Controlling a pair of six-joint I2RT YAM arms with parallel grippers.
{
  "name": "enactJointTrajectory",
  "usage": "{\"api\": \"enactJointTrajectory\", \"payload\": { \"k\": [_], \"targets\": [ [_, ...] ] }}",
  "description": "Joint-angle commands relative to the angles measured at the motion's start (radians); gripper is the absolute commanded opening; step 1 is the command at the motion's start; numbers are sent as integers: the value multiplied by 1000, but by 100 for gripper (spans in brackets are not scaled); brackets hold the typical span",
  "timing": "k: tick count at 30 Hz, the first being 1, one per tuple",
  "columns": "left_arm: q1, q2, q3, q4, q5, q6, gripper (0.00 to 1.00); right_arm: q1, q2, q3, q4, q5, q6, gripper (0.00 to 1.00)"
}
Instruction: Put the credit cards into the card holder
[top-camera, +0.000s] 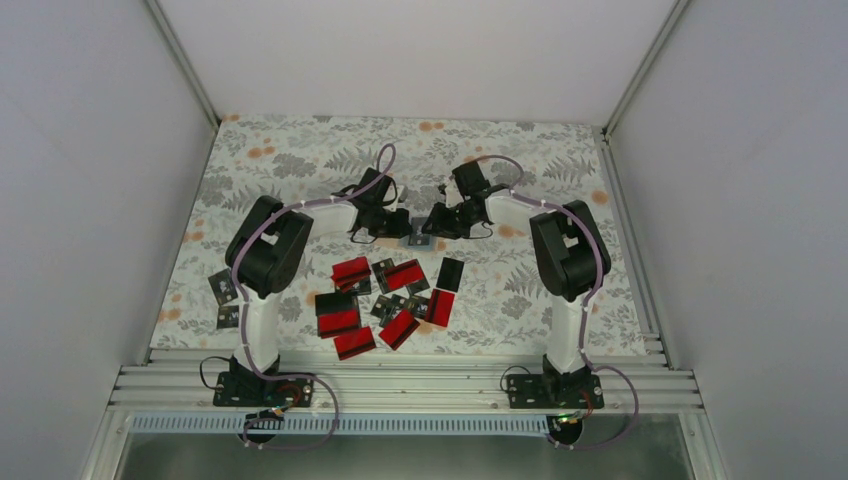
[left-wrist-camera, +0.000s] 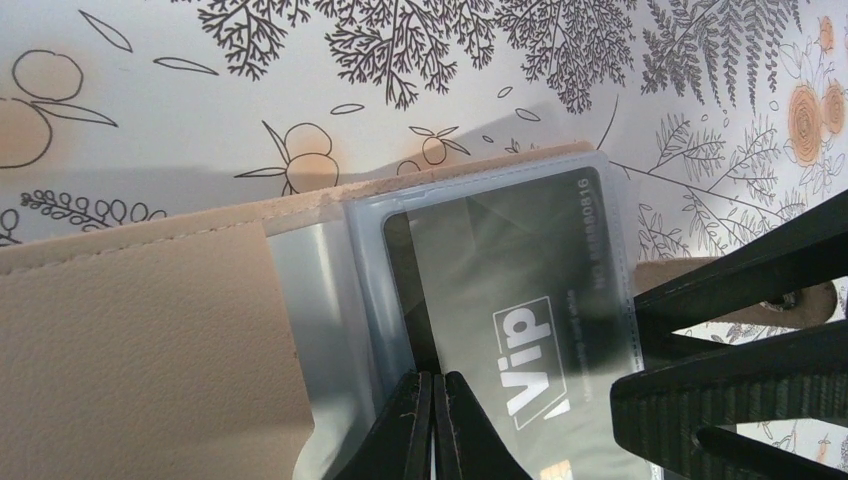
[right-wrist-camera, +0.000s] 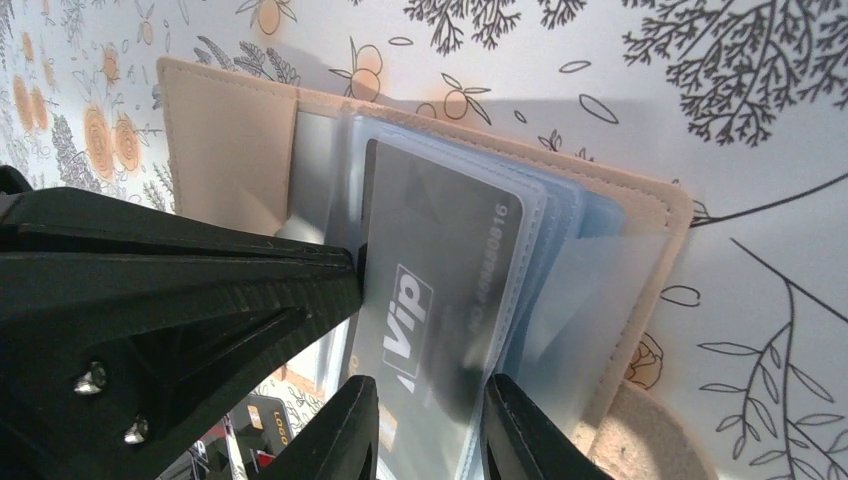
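Observation:
The tan card holder (top-camera: 419, 240) lies open at mid-table, and both grippers meet over it. In the left wrist view its beige cover (left-wrist-camera: 130, 330) and clear sleeves show, with a black VIP card (left-wrist-camera: 520, 290) lying in a sleeve. My left gripper (left-wrist-camera: 432, 415) is shut, its tips pinching the card's near edge. The right wrist view shows the holder (right-wrist-camera: 230, 140) and the same card (right-wrist-camera: 440, 260). My right gripper (right-wrist-camera: 430, 430) has its jaws apart over the sleeves. Several red and black credit cards (top-camera: 390, 300) lie scattered in front.
Two dark cards (top-camera: 224, 300) lie apart at the left near the left arm's elbow. The floral cloth (top-camera: 300, 160) is walled by white panels at the back and sides. The metal rail (top-camera: 400, 380) runs along the near edge.

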Motion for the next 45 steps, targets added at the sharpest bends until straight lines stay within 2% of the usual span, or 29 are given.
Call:
{"api": "enactJointTrajectory", "payload": {
  "k": [1,23,45],
  "targets": [
    [-19,43,3,-39,-13,14,2,8,-18,43,-16,-19,-20,28],
    [-20,-13,15,-61,-28,1,2,49,-11,111,-54,-17,-26,28],
    [5,-178,-16,-136,-189,3,3,78,35,185,-91,-11,-31,28]
  ]
}}
